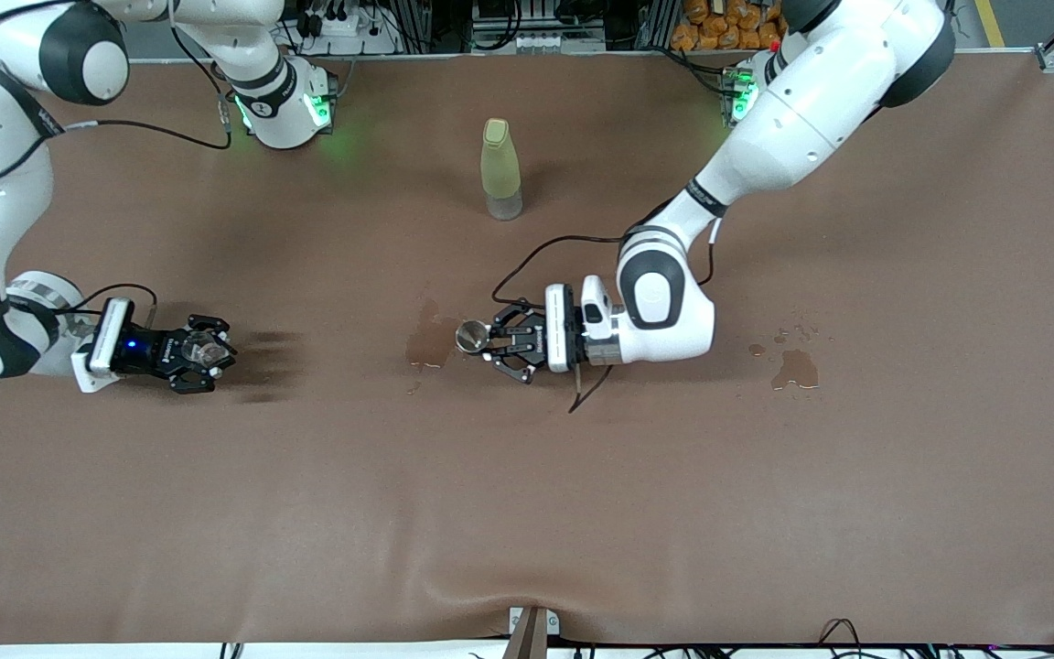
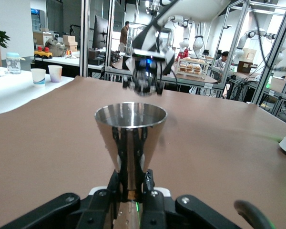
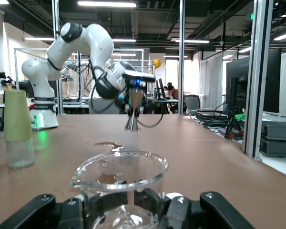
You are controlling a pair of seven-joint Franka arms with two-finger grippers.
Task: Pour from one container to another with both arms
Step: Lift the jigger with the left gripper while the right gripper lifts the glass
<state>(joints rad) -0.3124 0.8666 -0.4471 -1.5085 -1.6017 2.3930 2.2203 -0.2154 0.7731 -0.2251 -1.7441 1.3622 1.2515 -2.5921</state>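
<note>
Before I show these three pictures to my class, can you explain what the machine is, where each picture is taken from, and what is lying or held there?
Two white robot arms work at a brown-covered table. One picture looks down from a high camera facing them; the other two come from cameras on each arm's wrist. The left gripper has its jaws shut on a shiny metal cup. The right gripper has its jaws shut on a clear glass beaker. A yellow-green bottle stands upright nearer the arms' bases. Wet spill patches mark the cloth.
</note>
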